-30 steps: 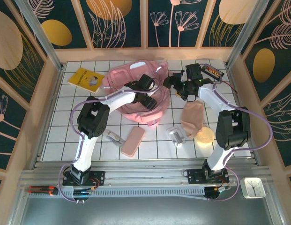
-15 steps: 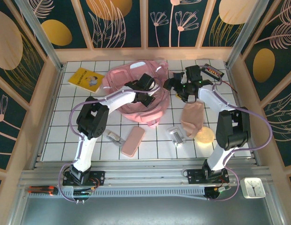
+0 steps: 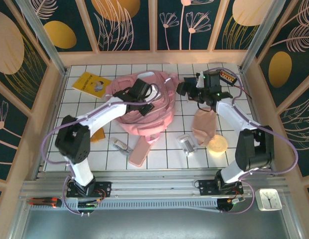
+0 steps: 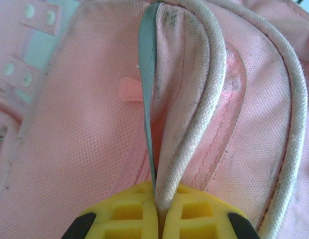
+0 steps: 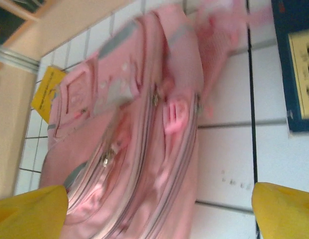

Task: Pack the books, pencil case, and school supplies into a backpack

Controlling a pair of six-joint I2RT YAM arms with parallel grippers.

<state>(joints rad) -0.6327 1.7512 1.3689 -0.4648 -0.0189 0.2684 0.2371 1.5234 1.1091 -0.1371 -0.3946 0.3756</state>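
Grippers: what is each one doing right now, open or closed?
Left gripper: closed on a corded edge of the backpack.
Right gripper: open, holding nothing.

A white-tiled worktop [image 3: 166, 157] with dark grid lines, walled by pale wood, carries everything; the pink backpack [image 3: 154, 117] sprawls over its far middle; a yellow book [image 3: 92, 83] lies flat at the far left, just beside the backpack; a navy book [image 5: 279, 59] with a pale label lies on bare tiles on the backpack's other side, apart from it; a black slab [image 3: 227, 75] sits in the far right corner; nearer, from left to right, lie an orange-brown pad [image 3: 98, 136], a silver clip [image 3: 122, 146], the pencil case [image 3: 140, 151] set at a slant, a second clip [image 3: 187, 144], a soft tan pouch [image 3: 204, 127] and a pale round disc [image 3: 217, 144] just beside it
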